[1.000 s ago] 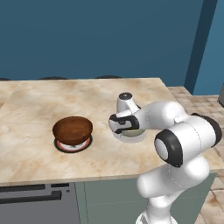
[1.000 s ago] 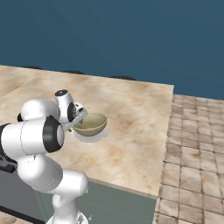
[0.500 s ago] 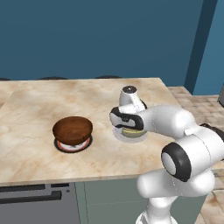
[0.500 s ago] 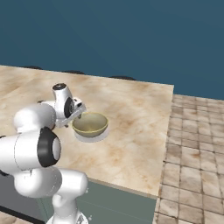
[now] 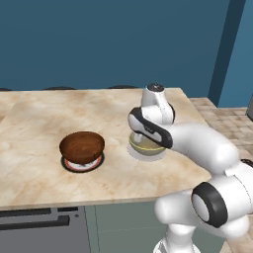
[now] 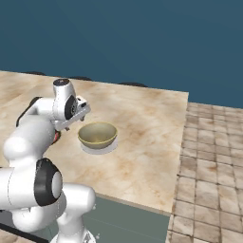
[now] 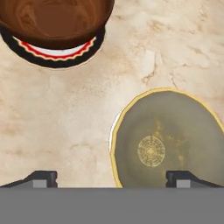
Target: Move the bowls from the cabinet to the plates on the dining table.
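The dark reddish-brown bowl (image 5: 82, 146) sits on a red-rimmed plate (image 5: 82, 164) on the dining table (image 5: 34, 123). To its right, the pale olive bowl (image 6: 97, 134) rests on a second plate whose white edge (image 6: 97, 149) just shows beneath it. My gripper (image 7: 113, 179) hovers open over the olive bowl (image 7: 168, 140), one fingertip (image 7: 41, 178) outside its rim and the other (image 7: 183, 178) over its inside, holding nothing. In the hand view the brown bowl (image 7: 54, 19) and its plate (image 7: 57, 54) lie at the top. The cabinet is out of view.
The beige marble top ends close in front of the bowls (image 5: 99, 197) and at the right side (image 6: 182, 142), where a tiled floor (image 6: 209, 156) begins. A dark blue wall (image 5: 99, 39) stands behind.
The gripper has opened a little wider and lifted up off the olive bowl, which stays on its plate. The arm's elbow has swung outward. The brown bowl has not moved.
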